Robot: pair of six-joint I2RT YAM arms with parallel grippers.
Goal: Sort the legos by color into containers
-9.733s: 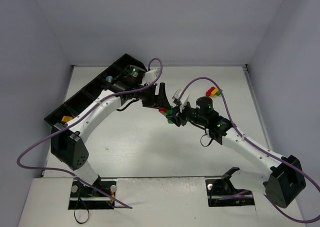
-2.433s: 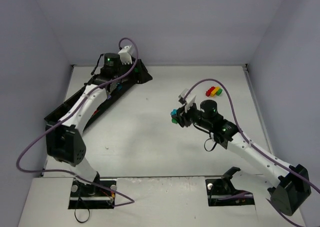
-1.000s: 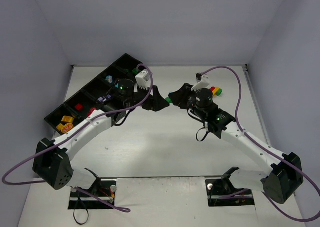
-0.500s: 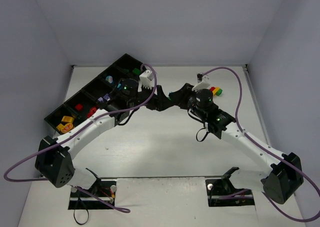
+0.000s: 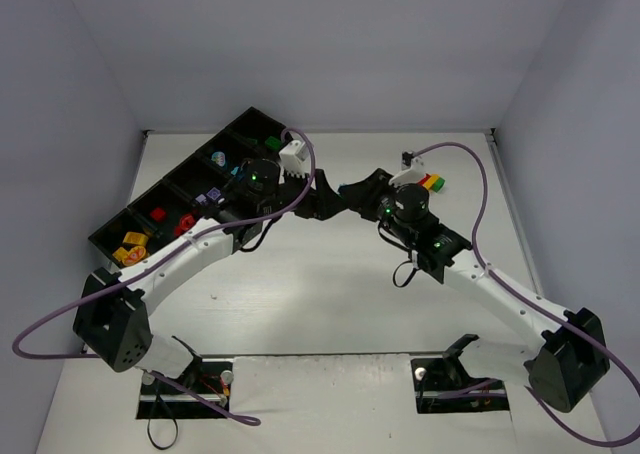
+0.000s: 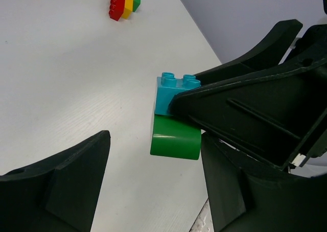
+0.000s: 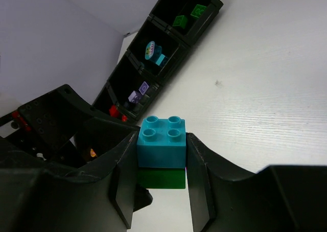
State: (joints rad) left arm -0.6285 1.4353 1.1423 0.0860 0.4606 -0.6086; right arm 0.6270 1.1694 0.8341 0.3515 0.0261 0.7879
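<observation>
My right gripper [image 7: 161, 163] is shut on a teal lego [image 7: 161, 142] that has a green lego [image 7: 161, 178] stuck beneath it, held above the table. In the top view the right gripper [image 5: 355, 190] meets my left gripper [image 5: 326, 202] at table centre. In the left wrist view my left gripper [image 6: 153, 158] is open, and the green lego [image 6: 176, 139] and teal lego [image 6: 171, 91] hang just ahead of its fingertips. A red-yellow-green stack [image 5: 432, 183] lies on the table at the far right and shows in the left wrist view [image 6: 124, 2]. The black tray [image 5: 105, 236] holds sorted legos.
The tray [image 7: 212, 9] runs diagonally along the far left, with green, teal, lilac, red and yellow-orange pieces in separate compartments. Purple cables loop over both arms. Grey walls close in the table on three sides.
My left gripper has left the tray and swung right to face the right gripper. The right gripper has lifted the teal-green pair up and towards the far centre.
</observation>
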